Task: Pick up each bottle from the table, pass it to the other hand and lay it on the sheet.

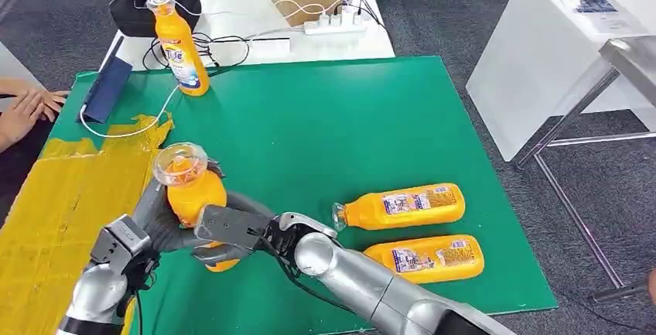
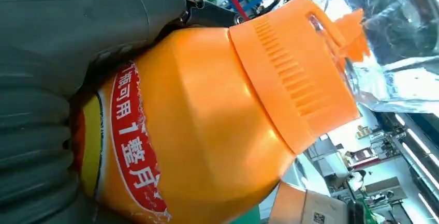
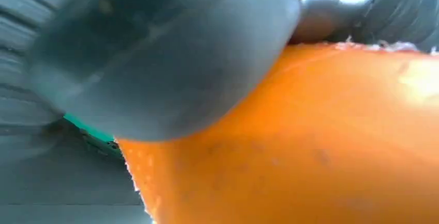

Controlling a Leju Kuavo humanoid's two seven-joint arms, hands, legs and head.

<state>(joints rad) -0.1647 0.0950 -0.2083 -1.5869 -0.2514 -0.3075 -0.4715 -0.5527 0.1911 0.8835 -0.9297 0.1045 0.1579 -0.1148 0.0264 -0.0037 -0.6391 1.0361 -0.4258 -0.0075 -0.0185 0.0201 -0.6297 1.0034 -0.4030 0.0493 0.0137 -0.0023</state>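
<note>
We see an orange bottle [image 1: 192,196] held upright above the near left part of the green sheet [image 1: 309,141], its clear cap up. Both robot hands are on it at once. The left robot hand [image 1: 158,215] wraps its body from the left side, and the right robot hand [image 1: 232,230] clasps it from the right and lower down, fingers around the bottle's lower half. In the left wrist view the bottle [image 2: 207,125] fills the frame, pressed against the grey thumb [image 2: 93,17], red label toward the camera. In the right wrist view the orange body [image 3: 310,146] lies right under a blurred grey thumb [image 3: 165,53], touching it.

The left arm rises from the bottom left corner; the right arm reaches across from the lower right, forearm angled toward the left.

Two bottles [image 1: 402,207] [image 1: 425,258] lie on their sides on the sheet, side by side near its right front edge. Another bottle [image 1: 179,49] stands upright at the sheet's far left edge. The left part of the sheet is covered in yellow tape. A person's hand [image 1: 27,107] rests at the left edge.
</note>
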